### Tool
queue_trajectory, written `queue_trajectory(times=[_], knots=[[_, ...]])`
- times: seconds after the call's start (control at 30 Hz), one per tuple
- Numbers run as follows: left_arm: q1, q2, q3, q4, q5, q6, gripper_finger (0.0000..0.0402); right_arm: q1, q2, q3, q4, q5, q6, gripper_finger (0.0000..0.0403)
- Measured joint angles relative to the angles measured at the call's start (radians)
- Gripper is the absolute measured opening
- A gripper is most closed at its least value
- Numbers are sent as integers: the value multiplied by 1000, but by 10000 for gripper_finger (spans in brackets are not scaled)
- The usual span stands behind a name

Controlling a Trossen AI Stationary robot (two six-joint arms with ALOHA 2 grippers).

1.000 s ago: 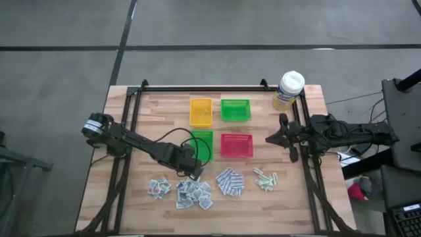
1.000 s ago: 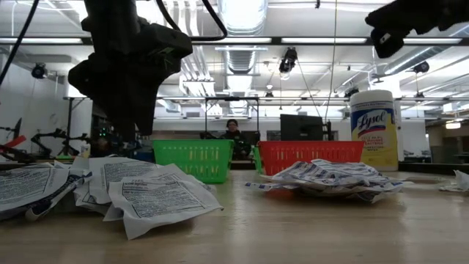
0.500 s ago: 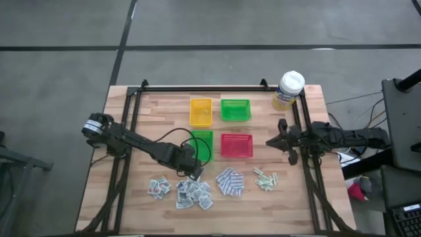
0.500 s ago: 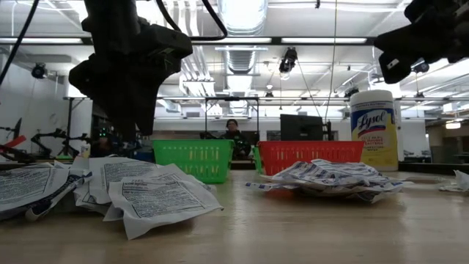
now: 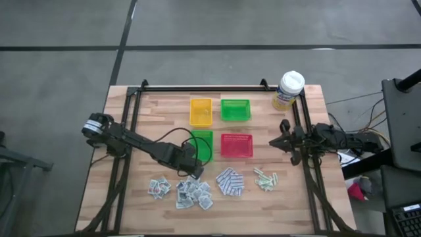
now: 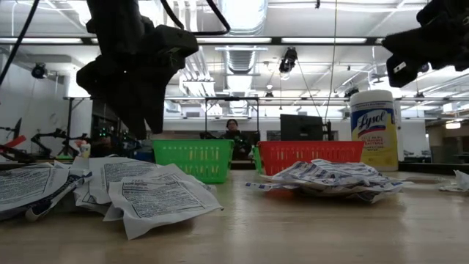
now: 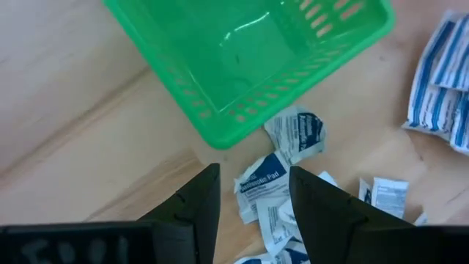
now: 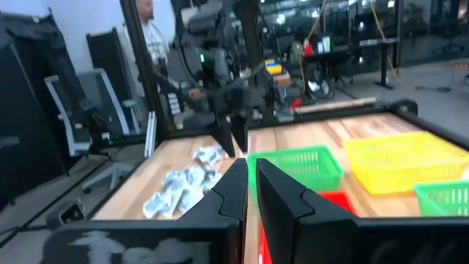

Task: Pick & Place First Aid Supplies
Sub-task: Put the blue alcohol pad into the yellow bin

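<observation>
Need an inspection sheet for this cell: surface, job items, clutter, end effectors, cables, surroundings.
Surface: wooden table, black frame rails.
Job's things: sachets, patterned pads, green strips in piles at the near edge.
Clutter: four trays; yellow canister at the far right corner.
End effectors: left end effector open, empty, above sachets; right end effector shut, at the right rail.
Cables: black cable along the left arm.
Surroundings: seated person beyond the table.

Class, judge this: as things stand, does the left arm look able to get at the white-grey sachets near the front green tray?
Probably yes: the left gripper hovers open just above the white-grey sachets, beside the green tray, with nothing between.
</observation>
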Motion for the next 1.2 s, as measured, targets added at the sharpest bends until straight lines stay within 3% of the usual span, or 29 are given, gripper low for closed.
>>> queue_trajectory(times=[0.33,0.63,1.2], knots=[[-8,2,0,-15,22,-67,156,0,35,-43,5,-1,3,28],[-14,55,0,-10,106,-76,156,0,43,-43,6,0,3,28],[-18,100,2,-5,109,-78,156,0,43,-43,5,-1,3,28]])
